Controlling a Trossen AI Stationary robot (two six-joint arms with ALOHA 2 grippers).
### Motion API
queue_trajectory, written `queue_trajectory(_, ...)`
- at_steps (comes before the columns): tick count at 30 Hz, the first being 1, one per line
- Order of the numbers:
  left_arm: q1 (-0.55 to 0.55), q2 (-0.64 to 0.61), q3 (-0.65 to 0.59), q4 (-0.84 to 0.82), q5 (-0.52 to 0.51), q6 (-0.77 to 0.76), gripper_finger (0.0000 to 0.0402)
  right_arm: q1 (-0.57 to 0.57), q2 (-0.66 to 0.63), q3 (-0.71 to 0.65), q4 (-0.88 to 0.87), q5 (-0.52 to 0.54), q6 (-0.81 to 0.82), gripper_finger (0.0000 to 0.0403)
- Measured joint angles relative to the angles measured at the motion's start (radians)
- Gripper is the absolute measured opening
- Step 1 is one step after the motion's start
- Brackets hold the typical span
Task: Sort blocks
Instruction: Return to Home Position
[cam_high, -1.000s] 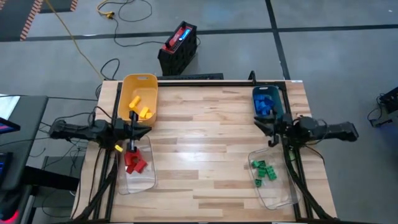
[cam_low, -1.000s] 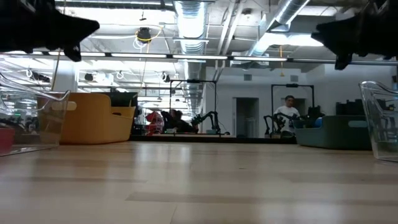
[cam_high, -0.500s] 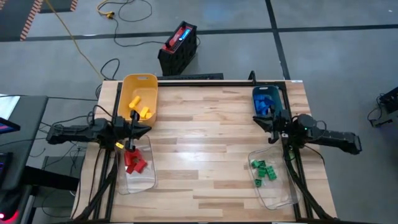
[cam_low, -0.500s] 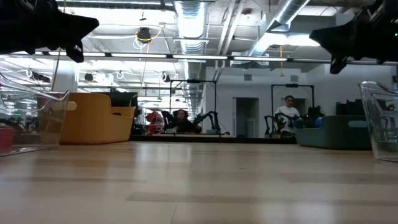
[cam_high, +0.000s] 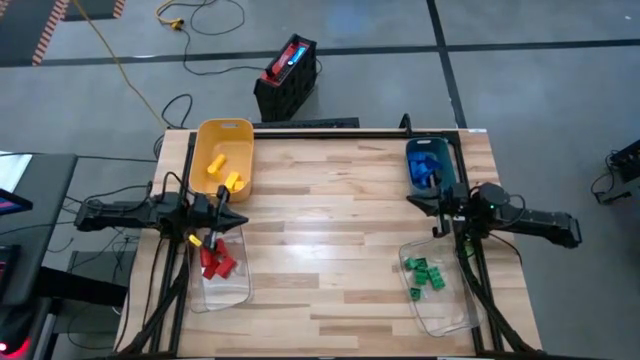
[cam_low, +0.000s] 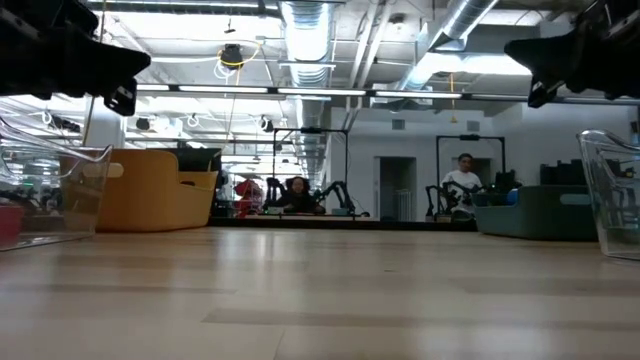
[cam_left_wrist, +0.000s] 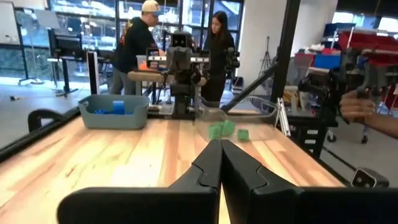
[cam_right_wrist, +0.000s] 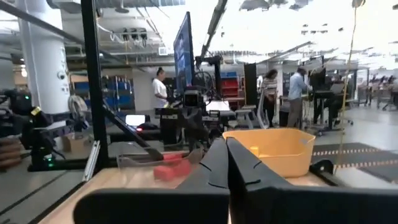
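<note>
Overhead and wrist views of the worktop (cam_high: 330, 240), with all the blocks lying in four bins along its two short sides.

(a) My left pincer (cam_high: 238, 222) hangs above the left edge of the worktop, over the gap between the yellow bin (cam_high: 205, 135) and the left clear bin (cam_high: 225, 295). It points toward the middle of the board. The left wrist view shows its two fingers pressed together, tip against tip, with nothing between them.

(b) My right pincer (cam_high: 415, 203) hangs on the opposite side, over the gap between the teal bin (cam_high: 430, 143) and the right clear bin (cam_high: 450, 310), and it also points inward. The right wrist view shows these fingers pressed together as well, with nothing held. In the low view both arms appear as dark shapes high above the board, touching neither the wood nor a bin.

(c) Sorted contents:
- The yellow blocks (cam_high: 225, 172) lie in the yellow bin.
- The red blocks (cam_high: 214, 260) lie in the left clear bin.
- The blue blocks (cam_high: 427, 167) lie in the teal bin.
- The green blocks (cam_high: 424, 274) lie in the right clear bin.

(d) Surroundings: a black crate (cam_high: 287, 75) stands on the floor beyond the far edge. Several people stand at benches in the room behind.
</note>
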Motion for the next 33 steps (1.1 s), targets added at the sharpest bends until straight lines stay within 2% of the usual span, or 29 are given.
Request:
queue_trajectory(4,0.0,0.0,0.0,0.025,-0.003,0.021,0.0,0.0,0.0,-0.004,0.022,0.081,-0.038,0.0006)
queue_trajectory(9,0.0,0.0,0.0,0.019,-0.018,0.11,0.0,0.0,0.0,-0.004,-0.051,0.219,-0.129,0.002)
queue_trajectory(19,0.0,0.0,-0.001,-0.062,-0.018,0.051,0.0,0.0,0.0,-0.002,-0.233,0.22,-0.124,0.0028)
queue_trajectory(25,0.0,0.0,-0.001,-0.087,-0.016,0.165,0.0,0.0,0.011,-0.002,-0.235,0.22,-0.128,0.0028)
queue_trajectory(33,0.0,0.0,-0.001,-0.09,-0.016,0.151,0.0,0.0,0.011,-0.002,-0.236,0.22,-0.128,0.0028)
